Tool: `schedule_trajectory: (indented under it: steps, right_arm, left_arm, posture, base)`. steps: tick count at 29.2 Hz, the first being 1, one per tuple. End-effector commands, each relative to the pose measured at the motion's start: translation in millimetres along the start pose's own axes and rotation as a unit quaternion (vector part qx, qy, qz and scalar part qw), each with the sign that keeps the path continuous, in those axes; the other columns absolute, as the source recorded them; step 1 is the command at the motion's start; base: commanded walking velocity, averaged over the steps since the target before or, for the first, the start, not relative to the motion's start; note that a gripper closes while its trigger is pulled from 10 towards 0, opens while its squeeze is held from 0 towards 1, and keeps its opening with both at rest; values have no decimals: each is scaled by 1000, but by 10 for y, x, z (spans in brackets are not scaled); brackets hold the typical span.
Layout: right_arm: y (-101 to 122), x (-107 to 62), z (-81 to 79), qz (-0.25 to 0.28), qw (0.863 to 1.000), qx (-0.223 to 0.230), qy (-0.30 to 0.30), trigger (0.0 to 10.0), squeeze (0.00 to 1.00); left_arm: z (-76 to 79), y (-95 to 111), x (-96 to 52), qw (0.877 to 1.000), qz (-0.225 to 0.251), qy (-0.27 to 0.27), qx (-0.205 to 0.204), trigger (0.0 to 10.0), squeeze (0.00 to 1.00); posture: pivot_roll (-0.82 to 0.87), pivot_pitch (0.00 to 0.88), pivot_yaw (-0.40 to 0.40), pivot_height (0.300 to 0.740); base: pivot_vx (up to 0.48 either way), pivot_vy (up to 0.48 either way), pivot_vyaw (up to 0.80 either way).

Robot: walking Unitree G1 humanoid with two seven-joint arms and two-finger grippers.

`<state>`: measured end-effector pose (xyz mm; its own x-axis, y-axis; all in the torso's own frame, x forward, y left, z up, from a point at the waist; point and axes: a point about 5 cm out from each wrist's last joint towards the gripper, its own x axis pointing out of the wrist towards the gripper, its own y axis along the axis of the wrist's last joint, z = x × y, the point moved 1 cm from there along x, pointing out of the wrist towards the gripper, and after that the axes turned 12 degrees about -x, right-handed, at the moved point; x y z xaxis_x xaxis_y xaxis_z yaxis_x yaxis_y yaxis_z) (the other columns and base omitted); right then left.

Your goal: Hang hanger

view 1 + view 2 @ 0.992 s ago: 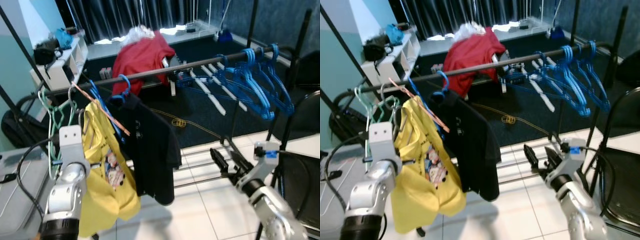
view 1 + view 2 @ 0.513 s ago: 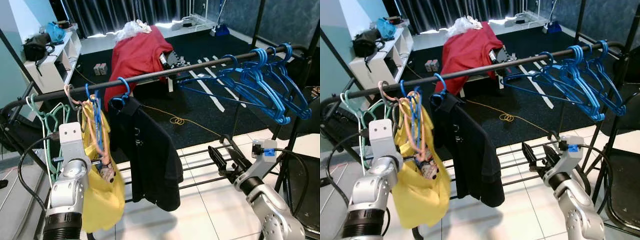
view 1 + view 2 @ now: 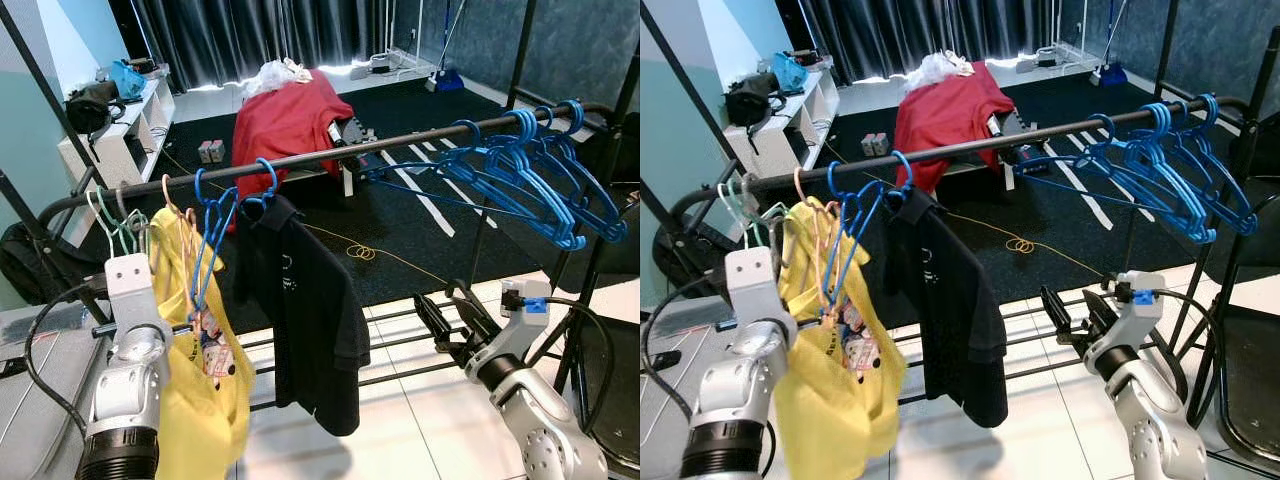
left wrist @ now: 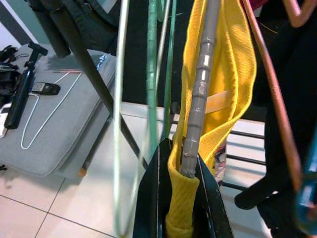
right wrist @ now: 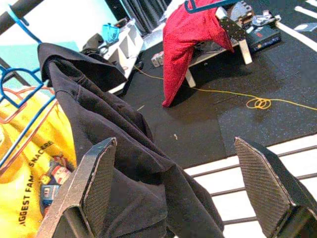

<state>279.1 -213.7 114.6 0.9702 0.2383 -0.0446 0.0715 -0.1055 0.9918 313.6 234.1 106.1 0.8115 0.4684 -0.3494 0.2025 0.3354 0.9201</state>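
Left gripper [image 4: 181,218] clamps grey hanger [image 4: 198,114] | yellow shirt [image 3: 205,400] draped

Evenly bright indoor light; sharp frames; soft shadows.

Both eye views are looking forward and down from head height at a clothes rail [image 3: 330,155] crossing the frame from middle left to upper right, the right eye sitting slightly offset. The left wrist camera is peering close along its fingers [image 4: 148,198] at a yellow shirt [image 4: 223,94], also hanging at lower left in the eye views. The right wrist camera is facing a black shirt [image 5: 119,148] from nearby, with a red cloth [image 5: 190,44] beyond; the eye views are sharing both.
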Motion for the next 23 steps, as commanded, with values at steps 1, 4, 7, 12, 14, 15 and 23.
schedule_trajectory:
  steps: [1, 4, 7, 12, 14, 15, 23]
  right_arm:
    - [-65, 8, -31, -9, 1000, 5, 2, 10000, 0]
    - [-69, 6, -35, -9, 1000, 6, 2, 10000, 0]
    - [-74, 4, -46, -8, 1000, 7, 1, 10000, 0]
    - [-75, 10, -51, -8, 1000, 5, 0, 10000, 0]
    - [-75, 10, -51, -8, 1000, 5, 0, 10000, 0]
    - [-74, 11, -53, -7, 1000, 5, -1, 10000, 0]
    - [-79, -16, -64, -8, 1000, 5, -2, 10000, 0]
  left_arm:
    - [-44, 123, 41, 1000, 25, 9, -10, 10000, 0]
    - [-38, 99, 58, 1000, 17, 8, -15, 10000, 0]
    - [79, 60, 123, 1000, 1, -17, -16, 10000, 0]
    - [251, 65, 202, 998, 0, -58, 10, 10000, 0]
    - [251, 65, 202, 998, 0, -58, 10, 10000, 0]
    - [298, 84, 225, 998, 8, -65, 25, 10000, 0]
    - [301, 296, 377, 997, 43, -46, 46, 10000, 0]
  posture:
    - [-161, 0, 127, 740]
    - [-165, 0, 129, 740]
    - [-172, 0, 133, 740]
    - [-176, 0, 133, 740]
    - [-176, 0, 133, 740]
    - [-178, 0, 133, 740]
    - [-208, 0, 141, 740]
  base:
    - [0, 0, 0]
    - [0, 0, 0]
    - [0, 0, 0]
    - [0, 0, 0]
    - [0, 0, 0]
    - [0, 0, 0]
    - [0, 0, 0]
